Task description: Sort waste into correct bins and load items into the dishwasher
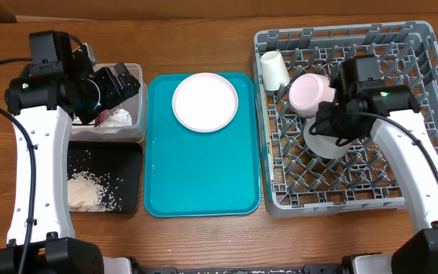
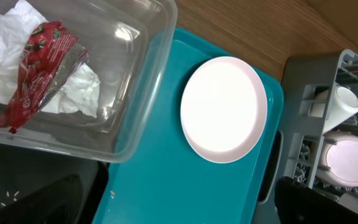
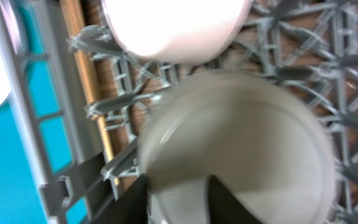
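Whitish-grey bowl [image 3: 241, 162]: blurred, right under our right wrist, in the dish rack [image 3: 107, 102].
Right gripper [image 3: 178, 190]: fingers straddle its rim; we cannot tell if they pinch.
Clear tub [image 2: 156, 74]: holds napkin [image 2: 79, 93] and red wrapper [image 2: 39, 71]; plate [image 2: 224, 109] sits on teal tray [image 2: 166, 186].
Left gripper [image 1: 126, 82]: overhead, we see it spread above the tub; rice [image 1: 90, 190] in black tray [image 1: 131, 164].

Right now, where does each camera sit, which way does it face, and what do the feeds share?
Overhead: above the table, looking straight down on teal tray, dish rack, clear tub and black tray; left claw and right claw show.
Left wrist: over the clear tub, looking down toward the plate; the left claw is not clearly visible.
Right wrist: inside the dish rack, close on the whitish-grey bowl; dark claw fingers at the bottom edge.
Shared: overhead and left wrist both show the plate, cream cup and pink bowl.
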Tool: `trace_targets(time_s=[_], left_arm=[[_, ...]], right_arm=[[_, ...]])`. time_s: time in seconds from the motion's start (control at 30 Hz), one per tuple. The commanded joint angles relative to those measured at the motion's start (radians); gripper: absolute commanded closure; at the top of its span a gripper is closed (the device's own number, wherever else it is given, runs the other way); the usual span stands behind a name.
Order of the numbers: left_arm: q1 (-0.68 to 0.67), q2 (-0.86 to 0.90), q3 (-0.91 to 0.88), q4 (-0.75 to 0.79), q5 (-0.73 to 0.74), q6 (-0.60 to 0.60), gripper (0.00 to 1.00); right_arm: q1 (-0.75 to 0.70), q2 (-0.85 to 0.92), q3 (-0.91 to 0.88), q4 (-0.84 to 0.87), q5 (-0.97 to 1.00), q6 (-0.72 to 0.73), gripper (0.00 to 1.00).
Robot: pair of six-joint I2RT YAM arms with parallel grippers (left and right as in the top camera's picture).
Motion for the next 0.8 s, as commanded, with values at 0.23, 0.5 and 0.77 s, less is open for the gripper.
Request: trace_targets(time_s=[0.23, 0.5, 0.77], left_arm=[[-0.002, 0.002, 0.010, 0.001, 0.007, 0.011, 0.00], [-0.002, 0.002, 0.010, 0.000, 0.007, 0.011, 0.00], [-0.002, 0.002, 0.010, 0.001, 0.007, 0.011, 0.00]], right_arm=[[-0.010, 0.007, 0.170, -0.213, 0.032, 0.004, 0.96], [-0.011, 0.008, 0.105, -0.356, 0.039, 0.072, 0.96], [-0.011, 0.008, 0.006, -0.253, 0.060, 0.076, 0.96]])
